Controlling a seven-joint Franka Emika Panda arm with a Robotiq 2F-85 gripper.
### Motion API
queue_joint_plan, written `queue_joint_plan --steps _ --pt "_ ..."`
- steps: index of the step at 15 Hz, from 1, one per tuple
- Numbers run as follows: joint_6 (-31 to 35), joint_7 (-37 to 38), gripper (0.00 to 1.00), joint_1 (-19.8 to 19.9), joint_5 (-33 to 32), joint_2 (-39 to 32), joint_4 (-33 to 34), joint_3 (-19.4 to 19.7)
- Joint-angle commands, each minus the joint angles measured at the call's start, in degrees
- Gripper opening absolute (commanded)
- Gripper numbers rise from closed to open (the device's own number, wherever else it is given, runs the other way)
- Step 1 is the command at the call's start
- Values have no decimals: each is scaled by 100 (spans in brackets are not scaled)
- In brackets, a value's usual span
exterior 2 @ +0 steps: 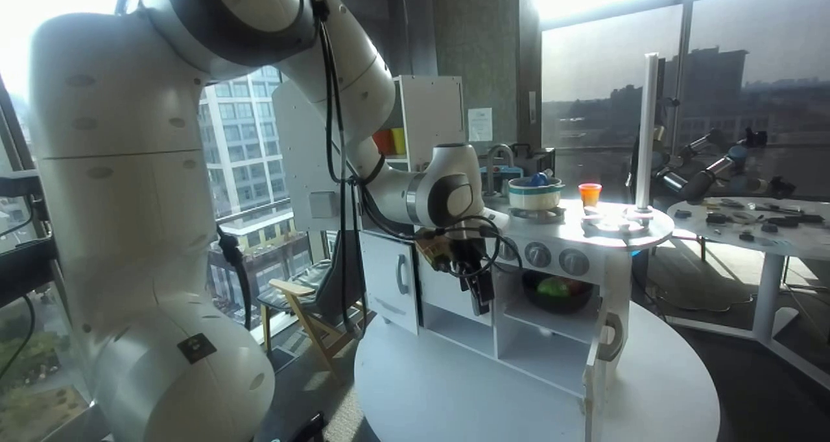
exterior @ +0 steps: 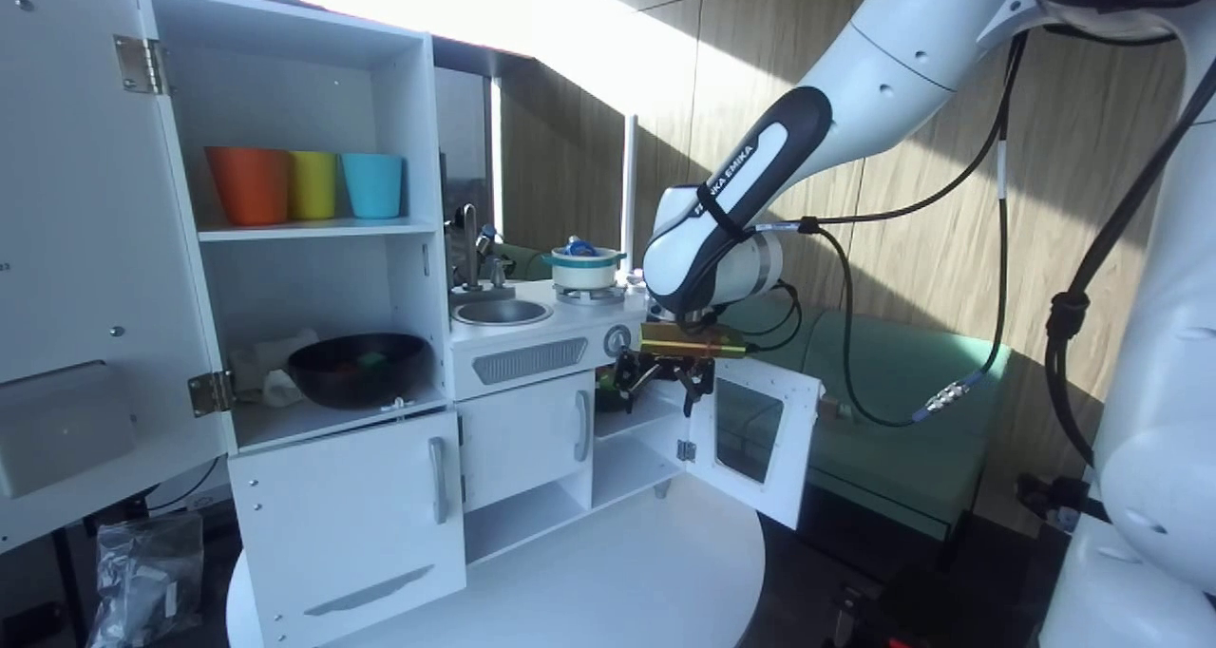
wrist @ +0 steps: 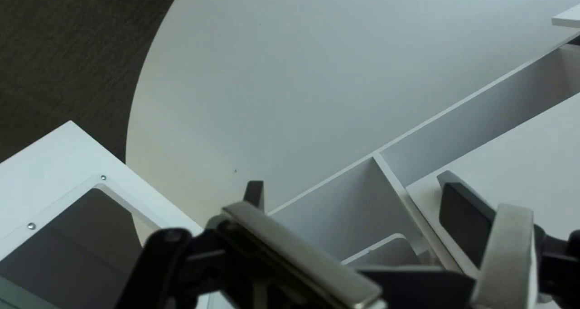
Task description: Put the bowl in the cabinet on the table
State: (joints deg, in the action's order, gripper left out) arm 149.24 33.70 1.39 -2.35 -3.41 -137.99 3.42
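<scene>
Hanging over the table (wrist: 281, 87), before the cabinet (exterior: 518, 434), the gripper (exterior: 659, 397) has its jaws spread wide. Near it a door (exterior: 790, 444) stands swung out; farther in, on the cabinet's upper shelf (exterior 2: 532, 315), sits the bowl (exterior 2: 551, 304), something green (exterior 2: 552, 287) inside.

You've got two bowls: black bowl (exterior: 337, 382), dark bowl (exterior 2: 554, 304). Four cups: orange cup (exterior: 249, 187), yellow cup (exterior: 313, 184), blue cup (exterior: 372, 186), second orange cup (exterior 2: 589, 196). One pot (exterior: 581, 275), one sink (exterior: 502, 313), one faucet (exterior: 470, 247). You have one cabinet (exterior: 529, 361), one tall shelf unit (exterior: 404, 97), four doors (exterior: 518, 439), three knobs (exterior 2: 537, 255). Two counters: white counter (exterior: 598, 581), rear counter (exterior 2: 804, 244). Count one chair (exterior 2: 331, 286), one sofa (exterior: 931, 453), one pincer (exterior: 659, 403). Small items (exterior 2: 788, 221) on the rear counter are too tiny for you to tally.
</scene>
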Motion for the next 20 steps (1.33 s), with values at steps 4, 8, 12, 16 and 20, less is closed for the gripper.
queue_joint_plan --steps 4,8,12,16,20 --pt "355 -730 100 -35 757 -118 -57 -85" --pt "351 -729 100 -32 752 -128 -57 -69" --pt "533 -710 100 -31 754 -172 -142 -63" --pt "1720 -576 100 -26 1239 -353 -693 -61" --pt "3341 -889 100 154 2332 -702 -1284 -483"
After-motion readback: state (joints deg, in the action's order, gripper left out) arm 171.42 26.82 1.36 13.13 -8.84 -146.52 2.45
